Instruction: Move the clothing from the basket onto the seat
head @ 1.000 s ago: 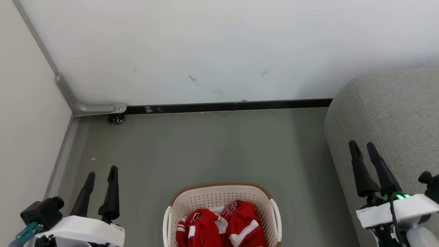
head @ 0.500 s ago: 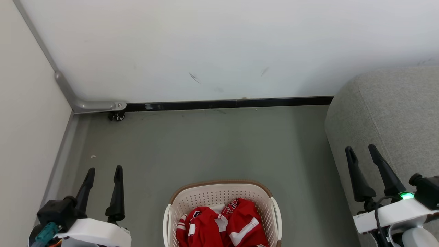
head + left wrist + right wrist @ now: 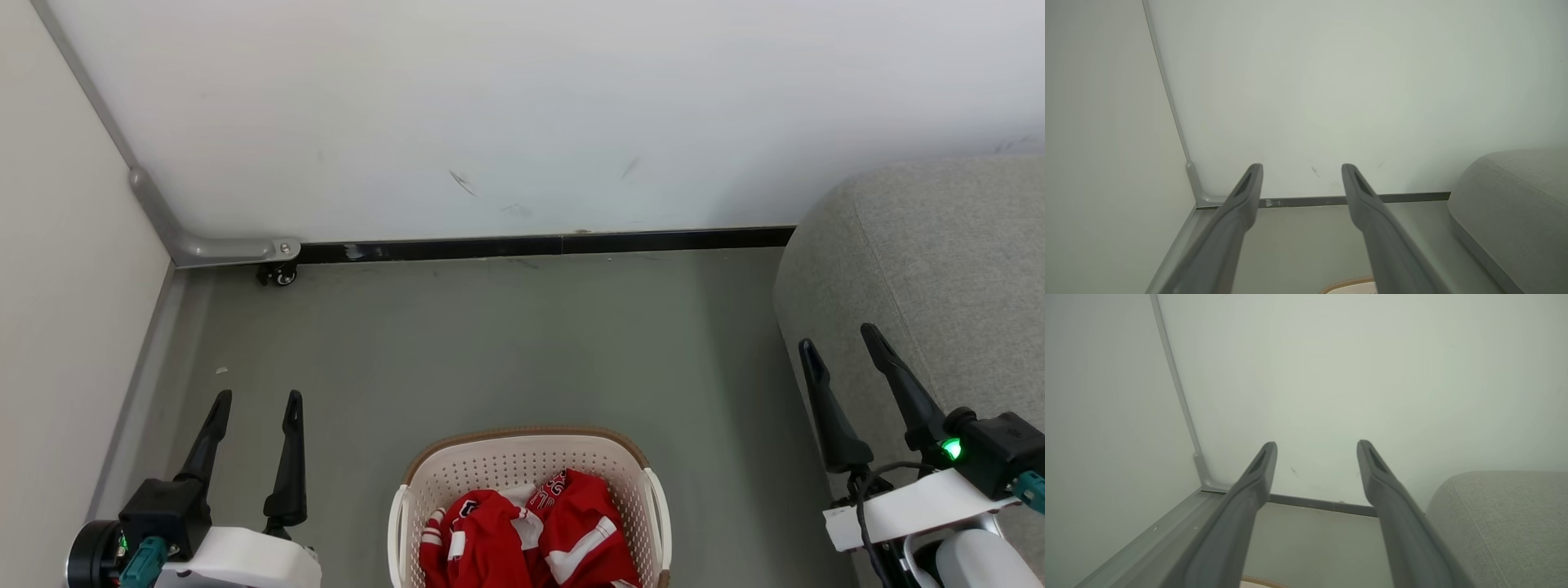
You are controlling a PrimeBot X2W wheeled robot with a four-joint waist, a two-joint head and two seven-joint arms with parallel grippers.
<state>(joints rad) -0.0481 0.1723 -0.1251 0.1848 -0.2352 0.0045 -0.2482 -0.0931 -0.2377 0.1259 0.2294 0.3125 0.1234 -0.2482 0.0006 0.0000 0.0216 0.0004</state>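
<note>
Red clothing (image 3: 529,535) with white stripes and lettering lies bunched in the cream perforated basket (image 3: 490,465), which stands on the grey floor at the bottom centre of the head view; its brown rim (image 3: 1349,281) peeks in at the bottom of the left wrist view. The grey fabric seat (image 3: 939,261) (image 3: 1515,204) (image 3: 1502,522) fills the right side. My left gripper (image 3: 257,400) (image 3: 1302,169) hovers open left of the basket. My right gripper (image 3: 837,343) (image 3: 1316,447) is open too, over the seat's near edge, right of the basket. Both are empty.
White walls meet in a corner at the left, with a grey metal post and bracket (image 3: 220,249) and a small caster (image 3: 282,278). A black baseboard (image 3: 555,243) runs along the far wall. Open grey floor (image 3: 506,343) lies between the basket and the wall.
Both arms have shifted inward toward the basket and rolled at the wrist, their cameras swinging round. The fingers stay spread. The head view dipped slightly. Basket and clothing lie as before.
</note>
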